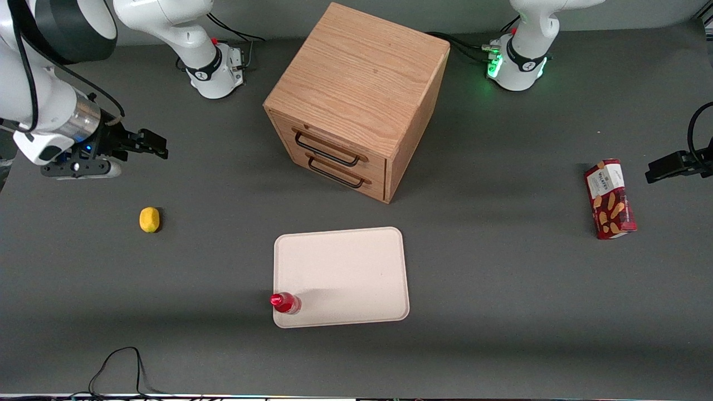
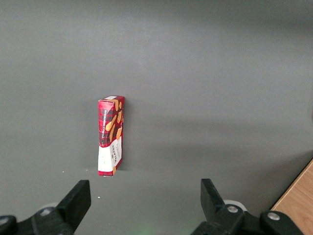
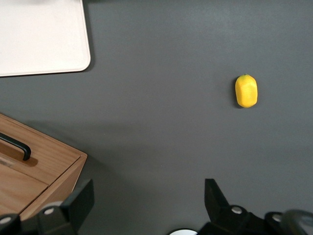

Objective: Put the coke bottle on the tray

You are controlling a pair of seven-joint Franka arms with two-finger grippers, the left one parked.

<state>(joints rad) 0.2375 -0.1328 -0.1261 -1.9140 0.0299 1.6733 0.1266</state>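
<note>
The small red coke bottle (image 1: 286, 302) stands upright on the cream-white tray (image 1: 345, 273), at the tray's corner nearest the front camera toward the working arm's end. My gripper (image 1: 156, 143) is open and empty, raised above the table toward the working arm's end, well away from the tray and bottle. In the right wrist view my gripper (image 3: 146, 203) hangs over bare grey table, with a corner of the tray (image 3: 44, 39) showing. The bottle is out of view there.
A yellow lemon (image 1: 149, 219) (image 3: 246, 90) lies on the table below my gripper. A wooden drawer cabinet (image 1: 356, 97) (image 3: 34, 176) stands farther from the front camera than the tray. A red snack box (image 1: 610, 199) (image 2: 111, 134) lies toward the parked arm's end.
</note>
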